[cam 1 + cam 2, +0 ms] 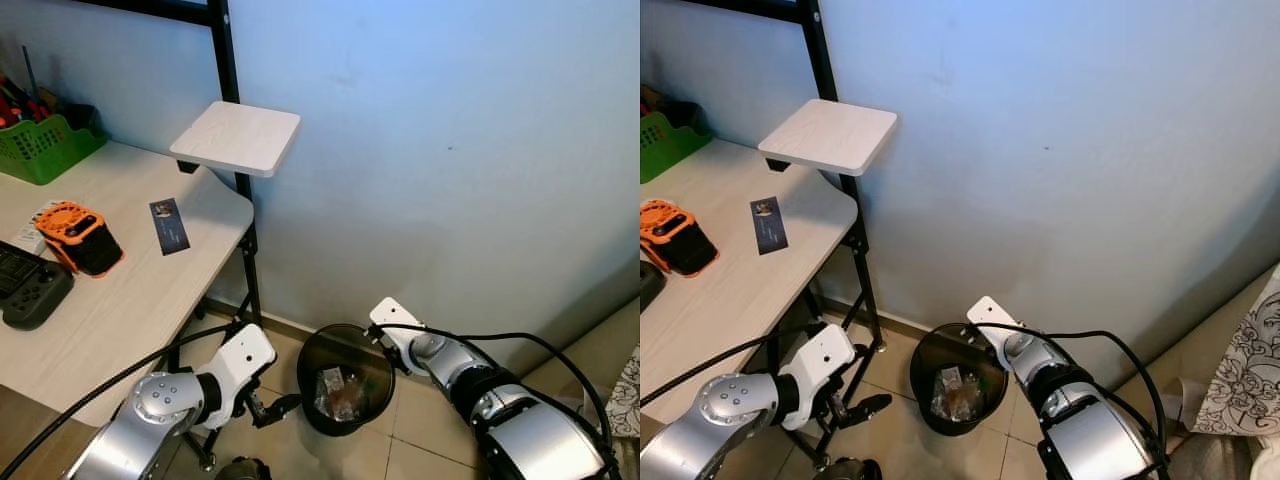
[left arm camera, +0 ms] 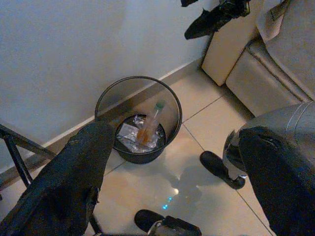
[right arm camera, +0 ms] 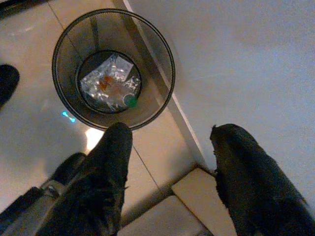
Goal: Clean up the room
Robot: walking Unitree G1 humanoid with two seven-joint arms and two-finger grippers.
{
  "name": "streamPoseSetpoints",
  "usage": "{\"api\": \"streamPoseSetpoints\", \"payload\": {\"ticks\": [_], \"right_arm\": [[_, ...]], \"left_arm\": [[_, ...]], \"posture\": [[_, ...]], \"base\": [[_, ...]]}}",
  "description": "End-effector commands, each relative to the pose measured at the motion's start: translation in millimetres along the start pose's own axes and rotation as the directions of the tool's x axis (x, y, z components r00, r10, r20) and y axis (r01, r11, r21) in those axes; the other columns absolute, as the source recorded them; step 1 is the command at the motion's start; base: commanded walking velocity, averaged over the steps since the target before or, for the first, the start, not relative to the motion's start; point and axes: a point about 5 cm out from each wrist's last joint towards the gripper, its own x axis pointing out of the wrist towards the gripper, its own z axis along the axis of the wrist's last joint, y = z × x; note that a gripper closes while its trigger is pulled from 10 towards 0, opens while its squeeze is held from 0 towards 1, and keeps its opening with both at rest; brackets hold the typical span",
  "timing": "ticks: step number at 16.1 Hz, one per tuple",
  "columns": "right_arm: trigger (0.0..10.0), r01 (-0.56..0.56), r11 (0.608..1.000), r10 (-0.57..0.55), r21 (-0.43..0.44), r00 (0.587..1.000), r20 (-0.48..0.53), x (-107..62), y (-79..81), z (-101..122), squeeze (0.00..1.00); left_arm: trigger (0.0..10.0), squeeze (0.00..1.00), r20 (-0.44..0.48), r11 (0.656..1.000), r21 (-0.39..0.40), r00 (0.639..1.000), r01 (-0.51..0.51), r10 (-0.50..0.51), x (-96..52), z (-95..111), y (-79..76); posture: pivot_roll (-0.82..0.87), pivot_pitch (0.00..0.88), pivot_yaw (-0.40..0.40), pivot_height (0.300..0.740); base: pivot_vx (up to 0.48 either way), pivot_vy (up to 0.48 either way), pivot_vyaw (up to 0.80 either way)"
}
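**Both grippers empty over the bin; the desk came next**

Nearest the camera, at about seven o'clock in the left eye view, the left gripper (image 1: 272,408) hung high over the floor tiles with its fingers spread wide and nothing between them. At about five o'clock the right gripper (image 3: 170,162) hovered beside the wall, its two black fingers likewise parted wide and empty, well above the rim of the wire waste bin (image 1: 310,365).

The bin stood on the tiles against the wall, at six o'clock. Inside lay crumpled clear wrappers (image 3: 110,81) and a small bottle with a green cap (image 2: 148,125), leaning on the bin's wall.

Judging from this, a drop looked finished, and the sound course was to keep both arms clear of the rim while turning, so that no finger caught the mesh and tipped the bin.

Farther off, at nine to ten o'clock, the desk (image 1: 130,300) carried an orange and black device (image 1: 80,238), a dark card (image 1: 169,226), a black controller (image 1: 30,285) and, farthest, a green basket (image 1: 45,148). Any of these would want a square, centred grip.
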Motion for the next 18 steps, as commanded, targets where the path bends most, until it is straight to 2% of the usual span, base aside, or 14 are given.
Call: {"api": "streamPoseSetpoints", "payload": {"ticks": [1, 2, 4, 5, 6, 7, 9, 10, 11, 12, 14, 17, 18], "right_arm": [[10.0, -0.015, 0.999, 0.014, 0.030, 1.000, 0.012, 0.5, 2.3, 0, 1.00], [10.0, -0.023, 0.999, 0.022, 0.045, 1.000, 0.022, 0.7, 3.4, 1, 1.00], [10.0, -0.073, 0.989, 0.060, 0.129, 0.993, 0.103, -0.7, 1.4, 2, 1.00], [10.0, -0.070, 0.983, 0.046, 0.170, 0.989, 0.140, -2.9, -5.6, 0, 1.00], [10.0, -0.070, 0.970, 0.011, 0.232, 0.969, 0.245, -10.1, -17.0, -3, 1.00], [10.0, -0.050, 0.949, -0.058, 0.310, 0.942, 0.330, -23.1, -24.0, -11, 1.00], [10.0, -0.017, 0.905, -0.181, 0.425, 0.888, 0.422, -50.6, -27.9, -22, 1.00], [10.0, -0.019, 0.863, -0.263, 0.505, 0.836, 0.482, -74.6, -24.1, -28, 1.00], [10.0, 0.007, 0.822, -0.344, 0.570, 0.804, 0.486, -92.0, -21.8, -35, 1.00], [10.0, 0.023, 0.805, -0.374, 0.593, 0.796, 0.477, -96.4, -21.0, -38, 1.00], [10.0, 0.049, 0.777, -0.416, 0.627, 0.787, 0.455, -99.8, -7.8, -38, 1.00], [10.0, 0.033, 0.742, -0.436, 0.670, 0.783, 0.444, -110.0, -4.5, -30, 1.00], [10.0, 0.028, 0.722, -0.444, 0.692, 0.785, 0.432, -114.4, -6.1, -30, 1.00]], "left_arm": [[10.0, 0.00, -0.010, 1.000, 0.021, 1.000, -0.002, 0.003, 0.6, 1, 2.4], [10.0, 0.00, -0.009, 1.000, 0.023, 1.000, -0.006, 0.006, 0.8, 1, 2.9], [10.0, 0.00, 0.027, 0.998, -0.006, 0.998, -0.061, 0.061, 0.8, 5, 6.5], [10.0, 0.00, 0.057, 0.994, -0.044, 0.993, -0.097, 0.100, 1.2, 8, 8.4], [10.0, 0.00, 0.100, 0.981, -0.112, 0.980, -0.158, 0.170, 2.6, 13, 10.7], [10.0, 0.00, 0.127, 0.969, -0.142, 0.967, -0.203, 0.222, 5.4, 16, 10.3], [10.0, 0.00, 0.139, 0.936, -0.174, 0.934, -0.306, 0.330, 8.8, 18, 13.5], [10.0, 0.00, 0.130, 0.900, -0.248, 0.908, -0.358, 0.398, 10.9, 20, 11.9], [10.0, 0.00, 0.144, 0.884, -0.270, 0.892, -0.381, 0.428, 11.3, 26, 9.0], [10.0, 0.00, 0.153, 0.883, -0.268, 0.888, -0.386, 0.434, 10.8, 28, 8.3], [10.0, 0.00, 0.165, 0.835, -0.306, 0.838, -0.457, 0.520, 3.4, 28, 8.7], [10.0, 0.00, 0.131, 0.798, -0.334, 0.814, -0.501, 0.566, -9.5, 18, 6.6], [10.0, 0.00, 0.110, 0.768, -0.353, 0.792, -0.534, 0.601, -14.5, 14, 7.2]], "posture": [[-0.04, 0.095, -0.034, 0.740], [-0.04, 0.094, -0.035, 0.740], [-0.04, 0.084, -0.039, 0.740], [-0.04, 0.075, -0.036, 0.740], [-0.05, 0.069, -0.026, 0.740], [-0.06, 0.062, -0.009, 0.740], [-0.09, 0.055, 0.015, 0.740], [-0.09, 0.053, 0.017, 0.740], [-0.08, 0.051, 0.013, 0.740], [-0.08, 0.051, 0.013, 0.740], [-0.07, 0.054, 0.007, 0.740], [-0.05, 0.049, -0.008, 0.740], [-0.03, 0.043, -0.009, 0.740]], "base": [[0.000, 0.000, 0.00], [0.000, 0.000, 0.00], [0.000, 0.000, 0.00], [0.000, 0.000, 0.00], [0.000, 0.000, 0.00], [0.000, 0.000, 0.00], [0.000, 0.000, -0.39], [0.000, 0.000, -0.78], [0.000, 0.000, -0.78], [0.000, 0.000, -0.78], [0.000, 0.000, 0.00], [0.000, 0.000, -0.26], [0.000, 0.000, -0.79]]}}
